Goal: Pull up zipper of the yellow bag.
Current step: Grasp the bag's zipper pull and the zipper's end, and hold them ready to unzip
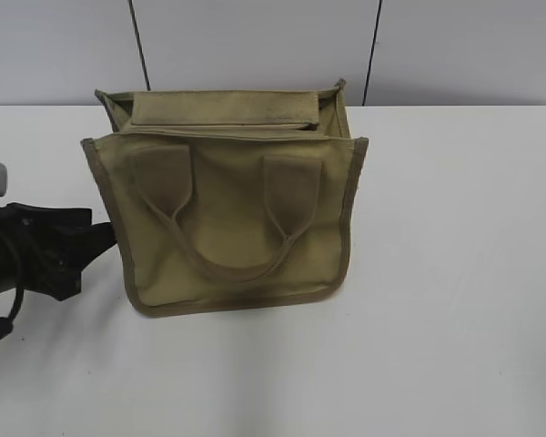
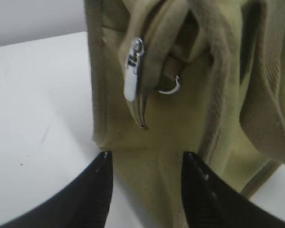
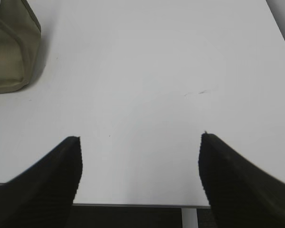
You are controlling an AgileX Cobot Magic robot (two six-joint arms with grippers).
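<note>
Your boxy khaki canvas yellow bag (image 1: 227,218) stands upright on the white tabletop (image 1: 455,273). Its zipper (image 2: 133,71), a smooth silver tab, hangs just ahead of your left end effector (image 2: 145,164), parted and empty. Your right end effector (image 3: 140,142) gapes wide, holding nothing.

Lab: white table (image 1: 455,273), panelled wall (image 1: 255,45)

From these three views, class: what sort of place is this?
Probably a lab or test bench: a bare white table, plain grey wall panels, and a single yellow bag set before a robot's left end effector.
</note>
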